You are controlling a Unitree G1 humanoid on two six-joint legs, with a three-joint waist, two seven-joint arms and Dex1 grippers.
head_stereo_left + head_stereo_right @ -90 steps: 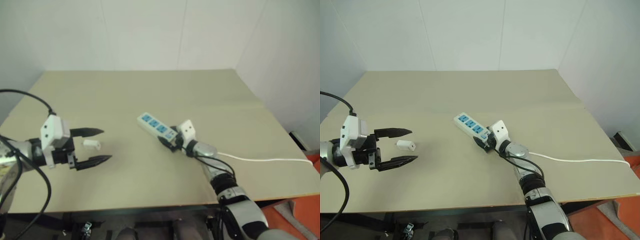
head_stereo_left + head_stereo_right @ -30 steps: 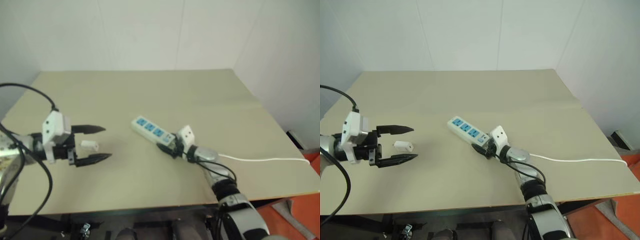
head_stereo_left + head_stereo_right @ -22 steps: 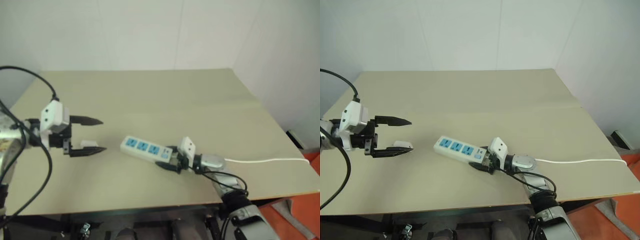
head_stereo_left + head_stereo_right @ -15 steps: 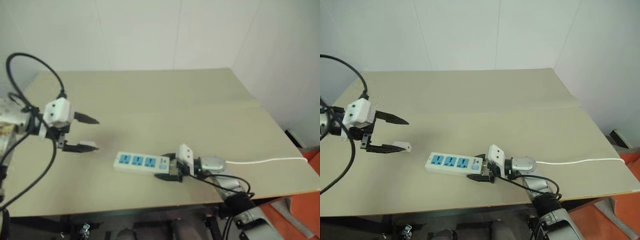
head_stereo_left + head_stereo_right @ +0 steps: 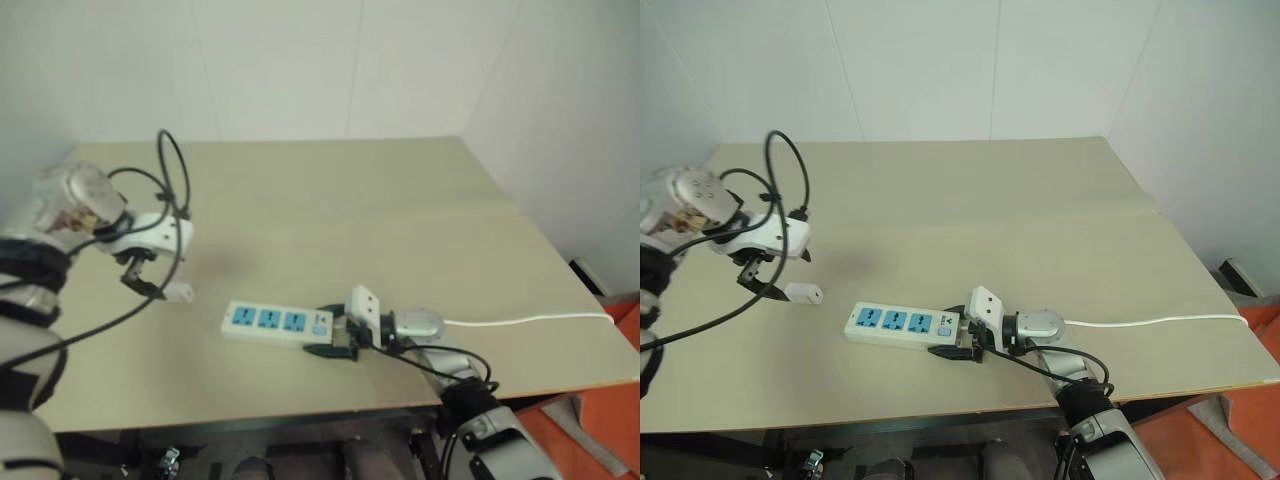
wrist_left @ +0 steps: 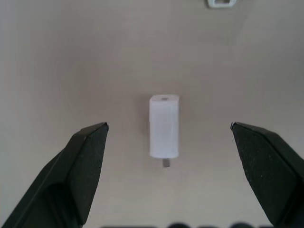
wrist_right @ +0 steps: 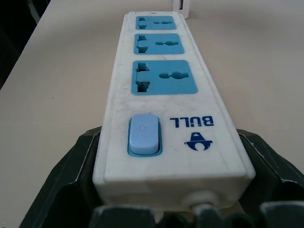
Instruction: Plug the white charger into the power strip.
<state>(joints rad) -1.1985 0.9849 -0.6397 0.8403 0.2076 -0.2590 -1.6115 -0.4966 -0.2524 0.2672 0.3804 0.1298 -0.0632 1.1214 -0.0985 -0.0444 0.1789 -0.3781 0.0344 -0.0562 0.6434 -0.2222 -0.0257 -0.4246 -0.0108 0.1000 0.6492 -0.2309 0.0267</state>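
On the beige tabletop [image 5: 1040, 200], the white charger [image 6: 164, 126] is straddled by the spread, downward-pointed left end effector [image 6: 166, 142]. The power strip [image 5: 902, 326] is pinched at its switch end by the level right end effector [image 5: 958, 348].

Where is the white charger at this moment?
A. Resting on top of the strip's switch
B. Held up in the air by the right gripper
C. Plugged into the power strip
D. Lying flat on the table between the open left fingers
D: the white charger lies on the table, untouched, between the spread fingers of the left gripper.

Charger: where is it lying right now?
The charger lies flat on the table's left side, under the open left gripper, untouched, left of the power strip.
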